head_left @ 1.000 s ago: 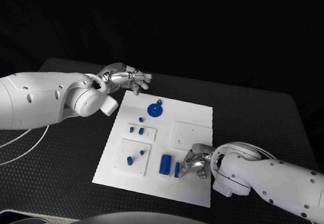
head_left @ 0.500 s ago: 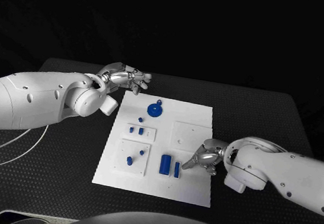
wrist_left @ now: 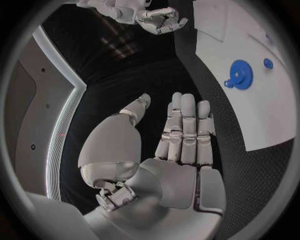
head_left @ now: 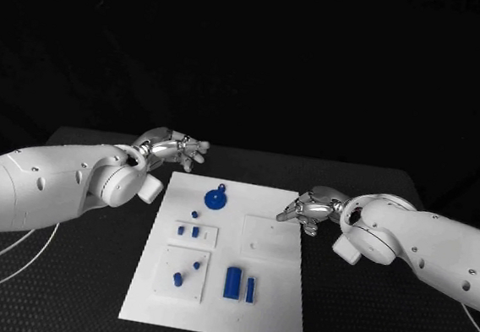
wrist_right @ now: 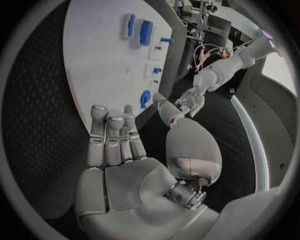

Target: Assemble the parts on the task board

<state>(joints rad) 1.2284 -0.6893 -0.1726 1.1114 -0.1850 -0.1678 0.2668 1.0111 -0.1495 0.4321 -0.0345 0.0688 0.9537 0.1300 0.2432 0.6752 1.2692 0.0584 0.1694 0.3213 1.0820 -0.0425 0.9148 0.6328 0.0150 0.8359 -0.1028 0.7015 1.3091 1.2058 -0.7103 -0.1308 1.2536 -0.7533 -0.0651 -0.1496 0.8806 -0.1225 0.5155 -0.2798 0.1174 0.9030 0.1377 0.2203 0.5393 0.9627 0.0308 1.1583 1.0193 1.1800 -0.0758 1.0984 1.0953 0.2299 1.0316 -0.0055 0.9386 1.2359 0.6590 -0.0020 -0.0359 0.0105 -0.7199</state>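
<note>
At the far left corner of the board we see the left hand (head_left: 172,148), held above the black table (head_left: 77,260) just off the board's edge. Its wrist camera shows the fingers (wrist_left: 184,130) stretched out straight and side by side, the thumb set apart, and nothing in its hold.

The white board (head_left: 217,312) lies in the middle of the table with its long axis running away from us, near edge to far edge. Going across it from the left, we find a small raised plate with two blue pegs (head_left: 187,271) near its near left part; whether they stand upright or lean we cannot quite tell. Beyond them sits another small plate with two short blue pieces (head_left: 188,230). Toward the far end lies a round blue gear (head_left: 218,198), flat on the board. Right of the pegs lie a thick blue cylinder (head_left: 233,281) and a thinner blue bar (head_left: 250,289), side by side, both with their long axes parallel to the board's long side.

The right hand (head_left: 308,210) hovers over the board's far right edge, well apart from the blue pieces. Its fingers (wrist_right: 112,137) are extended and loosely together, holding nothing.
</note>
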